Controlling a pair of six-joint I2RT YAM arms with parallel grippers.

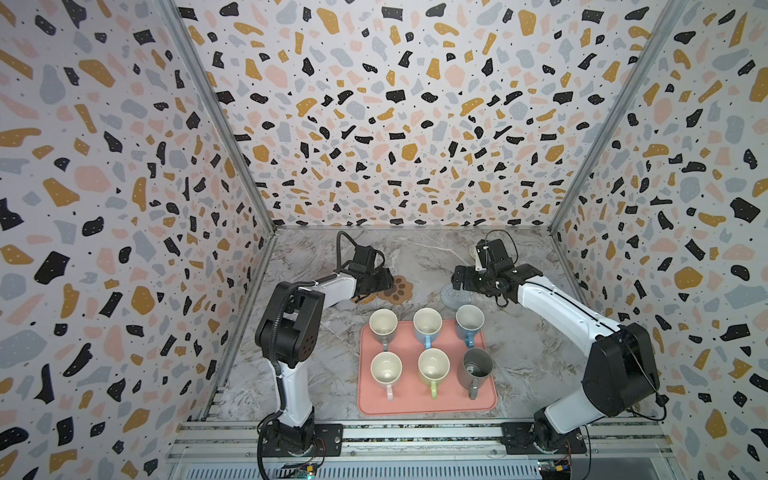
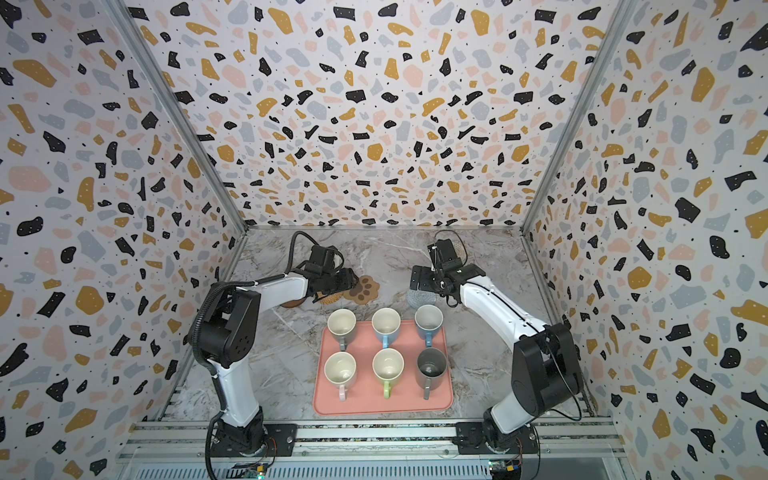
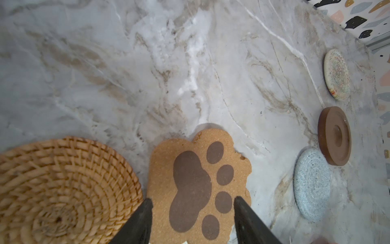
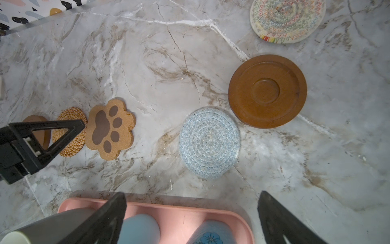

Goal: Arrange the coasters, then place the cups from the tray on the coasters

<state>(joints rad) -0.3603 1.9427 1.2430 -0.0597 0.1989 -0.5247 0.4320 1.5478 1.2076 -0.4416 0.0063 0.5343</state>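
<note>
Paw-print coaster (image 3: 194, 186), flat on the table (image 3: 147, 63) beside the rattan coaster (image 3: 63, 186), is seen just below the left gripper (image 3: 192, 200), fingers parted and empty; the right gripper (image 4: 193, 194), spread wide, is held farther off.

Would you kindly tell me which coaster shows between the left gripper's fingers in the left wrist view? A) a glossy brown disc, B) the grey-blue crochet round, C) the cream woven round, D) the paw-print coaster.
D: in the left wrist view the left gripper has its open fingers framing the paw-print coaster, with the rattan round lying off to one side.
</note>
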